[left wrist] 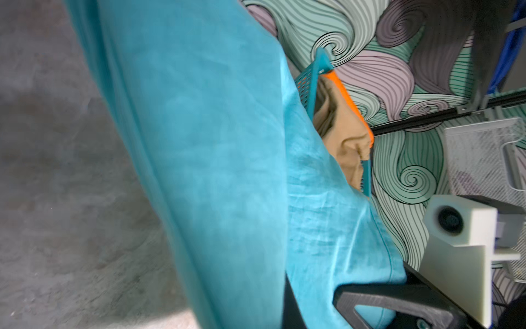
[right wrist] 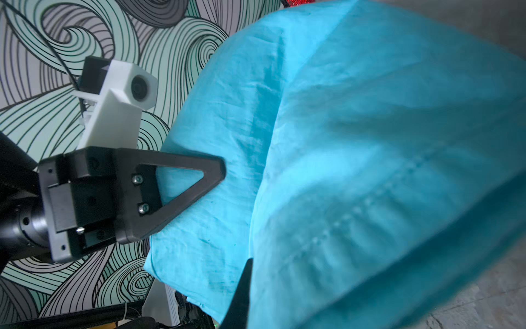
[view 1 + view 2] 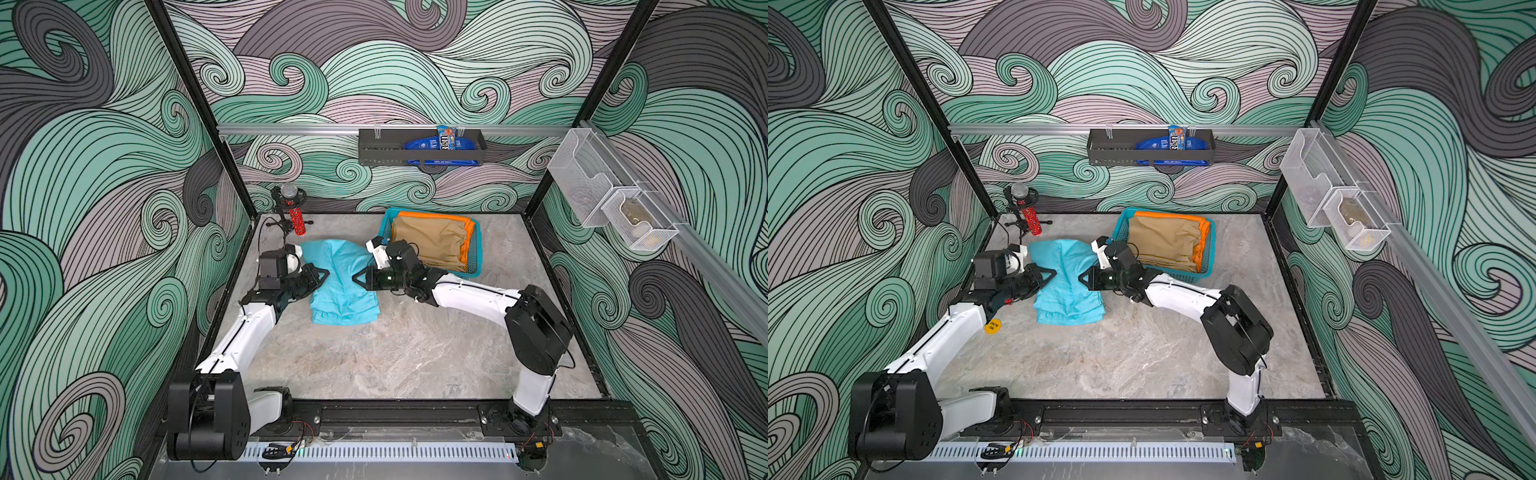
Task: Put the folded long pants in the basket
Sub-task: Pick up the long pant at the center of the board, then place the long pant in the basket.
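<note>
Teal folded long pants (image 3: pixel 340 291) (image 3: pixel 1068 291) are held up above the table left of the basket, pinched in at the middle between my two grippers. My left gripper (image 3: pixel 326 274) (image 3: pixel 1054 273) is shut on their left edge. My right gripper (image 3: pixel 355 277) (image 3: pixel 1081 277) is shut on their right edge. The cloth (image 1: pixel 213 156) (image 2: pixel 370 142) fills both wrist views. The turquoise basket (image 3: pixel 473 270) (image 3: pixel 1187 274) stands at the back. It holds tan pants (image 3: pixel 432 243) (image 3: pixel 1163 243) lying on top of orange pants (image 3: pixel 469 232) (image 3: pixel 1204 237).
A small black stand with a red speckled cylinder (image 3: pixel 296 220) stands at the back left corner. A black wall tray (image 3: pixel 386 149) with blue packets hangs on the back wall. White mesh bins (image 3: pixel 602 195) hang on the right wall. A yellow sticker (image 3: pixel 993 326) lies by the left arm.
</note>
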Action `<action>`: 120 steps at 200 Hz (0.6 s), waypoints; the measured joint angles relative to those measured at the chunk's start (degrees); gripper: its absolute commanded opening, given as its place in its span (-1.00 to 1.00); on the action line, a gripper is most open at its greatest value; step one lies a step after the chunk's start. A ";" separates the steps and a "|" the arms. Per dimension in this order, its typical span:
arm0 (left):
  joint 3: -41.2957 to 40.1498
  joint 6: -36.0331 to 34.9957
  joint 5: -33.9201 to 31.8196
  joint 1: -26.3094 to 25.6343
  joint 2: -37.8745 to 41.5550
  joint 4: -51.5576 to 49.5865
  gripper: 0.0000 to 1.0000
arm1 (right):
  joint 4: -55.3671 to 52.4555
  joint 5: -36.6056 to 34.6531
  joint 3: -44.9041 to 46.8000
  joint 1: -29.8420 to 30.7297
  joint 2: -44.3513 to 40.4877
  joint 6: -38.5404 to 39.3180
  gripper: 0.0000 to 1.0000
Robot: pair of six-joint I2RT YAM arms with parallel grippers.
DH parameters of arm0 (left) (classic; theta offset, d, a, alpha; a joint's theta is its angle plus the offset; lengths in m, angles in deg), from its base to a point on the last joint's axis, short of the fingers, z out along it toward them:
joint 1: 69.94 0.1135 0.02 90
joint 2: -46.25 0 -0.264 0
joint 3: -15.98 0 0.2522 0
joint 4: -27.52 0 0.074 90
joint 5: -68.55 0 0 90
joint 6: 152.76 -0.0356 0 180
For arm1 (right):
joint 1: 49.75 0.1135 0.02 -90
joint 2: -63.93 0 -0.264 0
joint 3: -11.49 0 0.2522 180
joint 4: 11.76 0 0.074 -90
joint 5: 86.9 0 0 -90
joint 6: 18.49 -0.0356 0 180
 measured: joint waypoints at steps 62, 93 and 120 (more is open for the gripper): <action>18.47 1.70 0.33 -9.81 -13.31 3.76 -1.00 | -6.99 -0.39 -2.32 -9.84 -7.54 6.69 -1.00; 28.70 3.93 0.00 -16.09 -24.15 8.17 -1.00 | -8.76 2.27 0.44 -19.76 -11.04 8.28 -1.00; 36.94 5.46 -0.28 -20.72 -33.05 10.23 -1.00 | -10.73 5.20 1.90 -27.69 -12.22 9.77 -1.00</action>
